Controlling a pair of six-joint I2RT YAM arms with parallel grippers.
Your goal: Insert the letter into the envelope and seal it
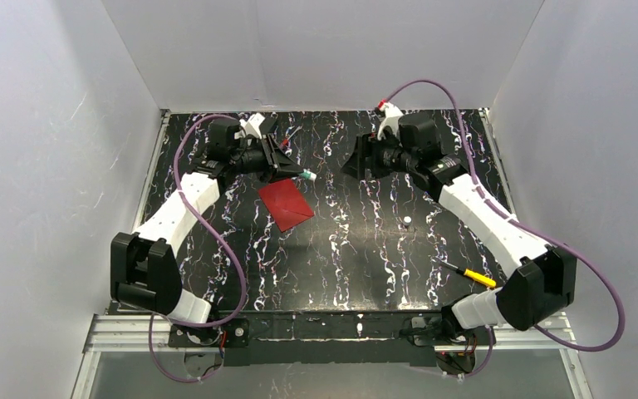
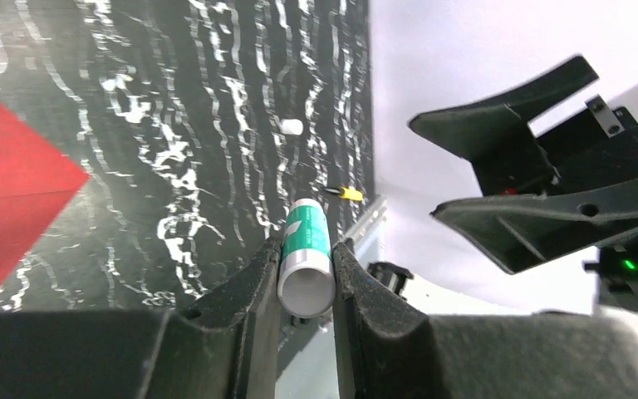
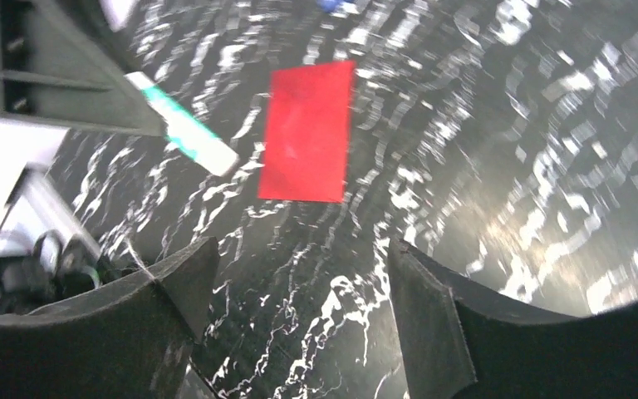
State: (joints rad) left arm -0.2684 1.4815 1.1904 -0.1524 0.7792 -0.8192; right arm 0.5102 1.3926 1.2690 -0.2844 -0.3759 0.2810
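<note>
The red envelope [image 1: 286, 204] lies flat on the black marbled table, left of centre; it also shows in the left wrist view [image 2: 8, 208] and the right wrist view [image 3: 307, 129]. No white letter shows in any view. My left gripper [image 1: 287, 166] hovers just behind the envelope, shut on a green-and-white glue stick [image 2: 306, 249] whose end sticks out toward the right [image 1: 306, 175]. My right gripper [image 1: 353, 162] is open and empty, facing the left one above the table's back middle; its jaws stand wide apart [image 3: 299, 249].
A yellow-handled tool [image 1: 469, 274] lies near the right arm's base. A small white cap [image 1: 406, 220] lies right of centre. Small items lie by the back edge [image 1: 295, 133]. White walls enclose the table on three sides.
</note>
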